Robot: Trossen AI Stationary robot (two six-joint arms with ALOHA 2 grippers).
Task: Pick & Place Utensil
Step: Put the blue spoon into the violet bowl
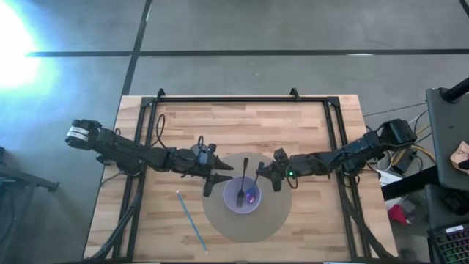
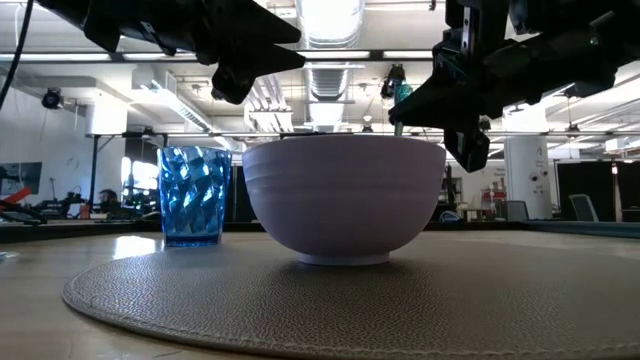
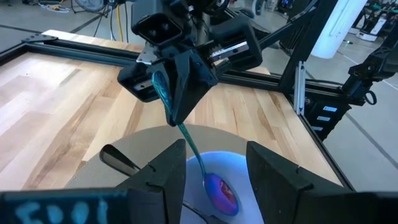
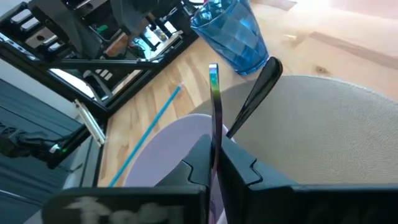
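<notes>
A lavender bowl (image 1: 236, 203) stands on a round grey placemat (image 1: 220, 220). My right gripper (image 1: 272, 178) is at the bowl's right rim, shut on an iridescent spoon (image 3: 186, 137). A black utensil (image 4: 255, 93) leans on the bowl's far rim, its handle end out over the mat. My left gripper (image 3: 216, 149) hovers open at the bowl's left rim, pointing at the spoon. A blue faceted cup (image 4: 230, 31) stands on the table behind the bowl to the left. A blue straw (image 1: 192, 220) lies flat on the table near the mat's left edge. My right gripper pinches the spoon's handle (image 3: 177, 121) between its two fingers (image 3: 193, 81), near the handle's free end (image 3: 159, 84). The fingers come slanting down from the table's right. The spoon hangs tilted, with its bowl end (image 3: 221, 190) low inside the lavender bowl.
A black metal frame (image 1: 227, 97) runs along the table's far edge and down both sides. Bare wood lies on the far half of the table (image 1: 242, 125) and near the front right corner (image 1: 322, 227). Both arms reach in low over the table's middle.
</notes>
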